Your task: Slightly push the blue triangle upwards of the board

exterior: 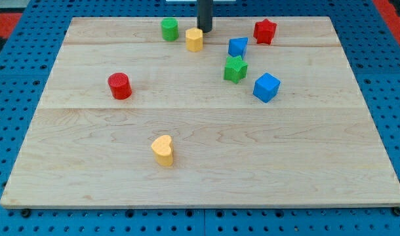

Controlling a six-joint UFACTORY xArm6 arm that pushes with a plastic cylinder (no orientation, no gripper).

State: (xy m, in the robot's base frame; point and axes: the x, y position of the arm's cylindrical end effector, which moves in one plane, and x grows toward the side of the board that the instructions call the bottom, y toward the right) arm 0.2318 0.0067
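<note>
Yellow heart [162, 150] sits low; my tip [204, 31], clawless, grasping nothing, should circle below blue triangle [237, 46], avoiding green star [235, 69], then nudge gently upward.

my tip [204, 30] above yellow block [195, 39], blue triangle [237, 46]

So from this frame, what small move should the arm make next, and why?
Probably bring my tip round to the view's right and down, to just below the blue triangle. The tip now stands near the board's top edge, beside the yellow block and to the triangle's upper left, so it cannot push upward from there. The green block sits close beneath, leaving a narrow gap.
</note>
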